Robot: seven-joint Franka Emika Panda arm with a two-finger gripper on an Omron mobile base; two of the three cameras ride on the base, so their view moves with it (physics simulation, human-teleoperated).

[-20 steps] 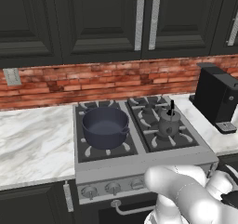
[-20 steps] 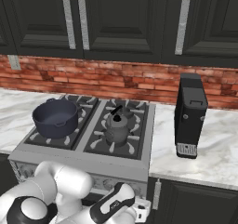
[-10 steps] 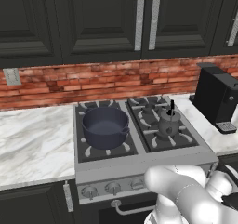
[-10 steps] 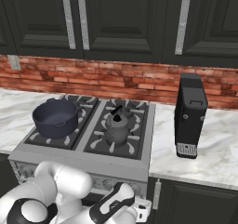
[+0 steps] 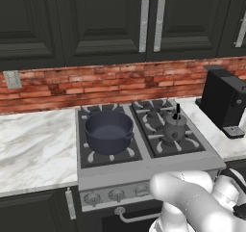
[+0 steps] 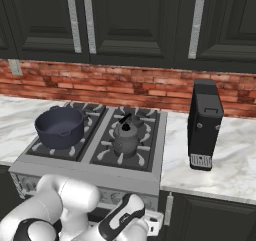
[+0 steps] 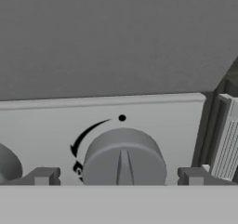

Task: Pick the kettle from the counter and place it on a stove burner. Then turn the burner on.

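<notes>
From the left base view we see the kettle [image 5: 174, 128] sitting on the front right stove burner [image 5: 172, 140] of the steel stove [image 5: 144, 171]. Its thin handle sticks up at the back. A big dark-blue pot [image 5: 108, 131] sits on the front left burner and hides most of it. The white marble counter [image 5: 33, 149] runs off to the left, and the picture cuts it off there. A black coffee machine [image 5: 225, 101] stands on the right, and the edge cuts off part of it. The white arm [image 5: 192, 202] bends low in front of the stove and hides the knobs on the right. We can see three knobs [image 5: 116, 195] to the left of it.

From the right base view we see the kettle [image 6: 125, 136] on its burner, with the pot [image 6: 60, 126] to the left and the coffee machine [image 6: 204, 123] on the counter [image 6: 222, 165] to the right. The arm [image 6: 70, 205] curls low under the stove front. The hand is in view at the bottom of the picture, but we cannot see the fingers here.

In the hand view we look right at one round grey knob [image 7: 123, 162] on the stove's front panel [image 7: 56, 125]. A curved black arrow and a black dot are drawn above it. The gripper [image 7: 118, 176] has its two fingertips [image 7: 42, 176] spread wide, one on each side of the knob. They are not pinching it. They do not touch it. Another knob [image 7: 8, 166] peeks in at the left edge, mostly cut off. The bottom of the middle knob is hidden.
</notes>
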